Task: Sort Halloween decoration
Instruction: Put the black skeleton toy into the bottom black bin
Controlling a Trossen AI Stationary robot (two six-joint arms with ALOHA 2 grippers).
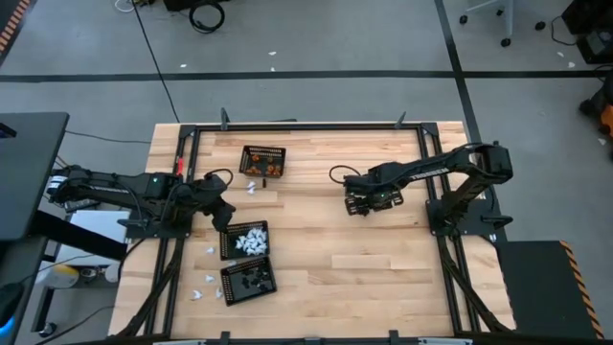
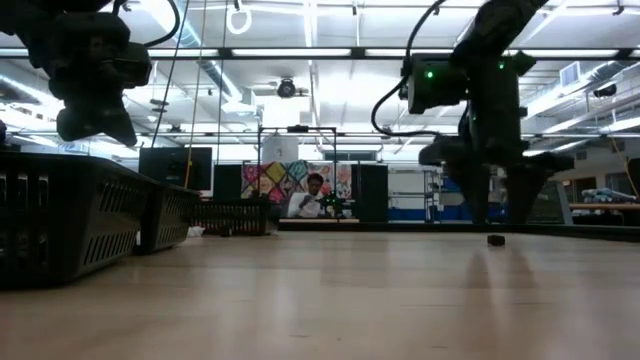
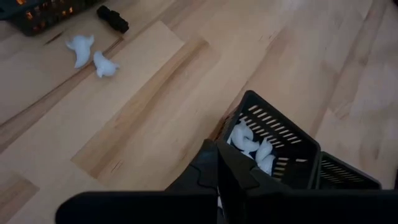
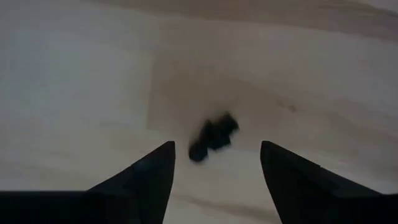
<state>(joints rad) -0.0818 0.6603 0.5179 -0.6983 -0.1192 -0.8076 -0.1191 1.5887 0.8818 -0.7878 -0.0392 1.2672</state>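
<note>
On the table's right half, the right gripper (image 4: 214, 163) hovers with fingers spread wide over 1 black toy piece (image 4: 213, 137) on the wood; the left gripper (image 1: 222, 213), fingers closed, hangs by the white-piece basket (image 1: 245, 241)

a pale wooden plank worktop (image 1: 316, 278) stands on a grey concrete floor (image 1: 316, 48) crossed by dark tape lines. long bright ceiling strip lights (image 2: 300, 52) glow overhead; a colourful patterned wall panel (image 2: 285, 180) hangs behind a seated person (image 2: 313, 197).
</note>
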